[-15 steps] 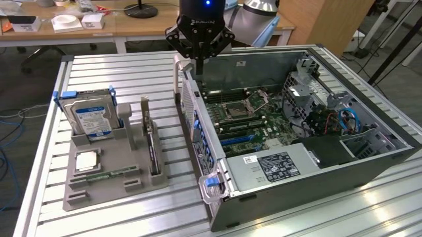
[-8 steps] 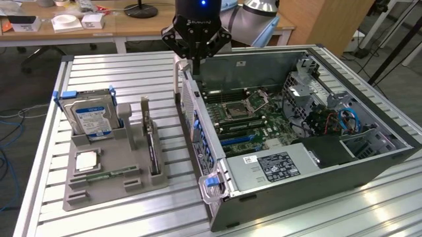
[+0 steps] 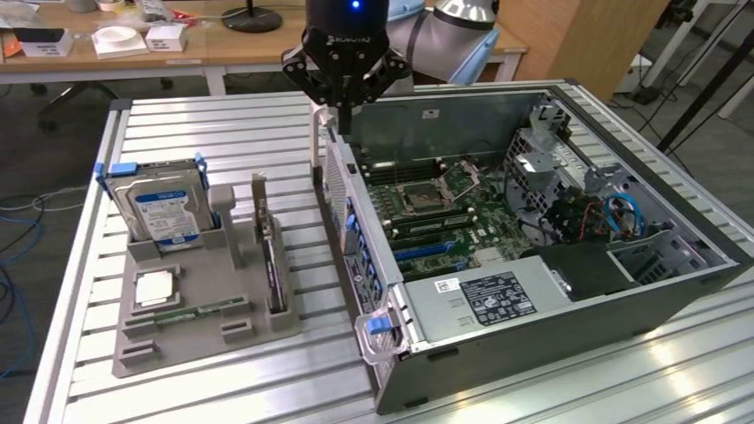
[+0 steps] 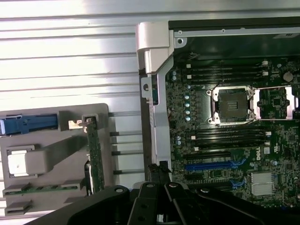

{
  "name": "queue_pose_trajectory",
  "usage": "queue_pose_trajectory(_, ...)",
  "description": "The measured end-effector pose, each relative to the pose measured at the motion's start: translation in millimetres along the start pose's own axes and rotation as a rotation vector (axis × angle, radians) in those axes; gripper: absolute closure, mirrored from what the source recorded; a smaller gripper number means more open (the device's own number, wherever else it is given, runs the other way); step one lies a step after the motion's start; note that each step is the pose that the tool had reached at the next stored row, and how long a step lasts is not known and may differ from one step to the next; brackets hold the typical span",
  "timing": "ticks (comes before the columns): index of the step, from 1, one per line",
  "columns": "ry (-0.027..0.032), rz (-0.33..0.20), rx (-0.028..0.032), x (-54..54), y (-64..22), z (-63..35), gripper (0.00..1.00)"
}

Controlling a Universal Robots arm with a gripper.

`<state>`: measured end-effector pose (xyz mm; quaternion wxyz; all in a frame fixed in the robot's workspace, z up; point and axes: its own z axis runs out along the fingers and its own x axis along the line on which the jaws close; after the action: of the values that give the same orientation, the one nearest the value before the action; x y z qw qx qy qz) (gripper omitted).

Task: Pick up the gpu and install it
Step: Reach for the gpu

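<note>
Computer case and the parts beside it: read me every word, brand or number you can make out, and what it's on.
"ROBOTIQ": on the gripper.
"DELL": sideways on the motherboard.
Too small to read: the hard drive label and the black sticker inside the case.

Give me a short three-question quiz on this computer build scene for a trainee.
1. True or false: the gpu is already seated on the motherboard.
2. Which part with a blue-and-white label stands in the grey holder? A) hard drive B) keyboard C) fan
3. Fill in: the gripper above the case's side wall has its jaws ____.
Key: 1 false, the gpu stands in the grey holder; 2 A; 3 shut.
</note>
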<state>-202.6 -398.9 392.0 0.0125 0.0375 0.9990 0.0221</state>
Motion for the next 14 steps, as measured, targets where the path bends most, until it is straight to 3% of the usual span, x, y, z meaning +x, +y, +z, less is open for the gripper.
queue_pose_trajectory(14,0.0000,0.000,0.0000,13.2,-1.0,-0.3,0.89)
